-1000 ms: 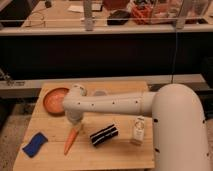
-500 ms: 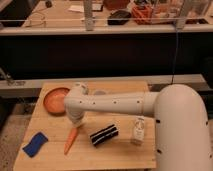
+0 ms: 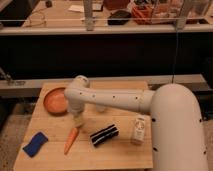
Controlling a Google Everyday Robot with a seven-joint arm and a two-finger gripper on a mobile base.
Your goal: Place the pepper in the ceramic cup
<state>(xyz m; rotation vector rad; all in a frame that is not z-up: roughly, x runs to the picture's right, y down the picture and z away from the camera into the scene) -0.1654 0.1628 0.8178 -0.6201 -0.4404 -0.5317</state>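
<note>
Pepper [image 3: 71,140] lies flat on desk [image 3: 120,156], near left, right of blue pad [image 3: 35,144]. Gripper [image 3: 78,120] just above pepper's thick end; state: cannot tell. Judged light, stiff, smooth, tapered; take hold across thick half.

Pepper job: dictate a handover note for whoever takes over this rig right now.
Pincer: points down over the left half of the table, close above the pepper's thick end.
Pepper: lies flat on the table, tip toward the front edge, not lifted.
Cup: mostly hidden behind the forearm, right of the bowl; only a pale sliver seems to show.
Done: the approach to the pepper.
Left: grasp the pepper, lift it, carry it right to the cup, drop it in.
</note>
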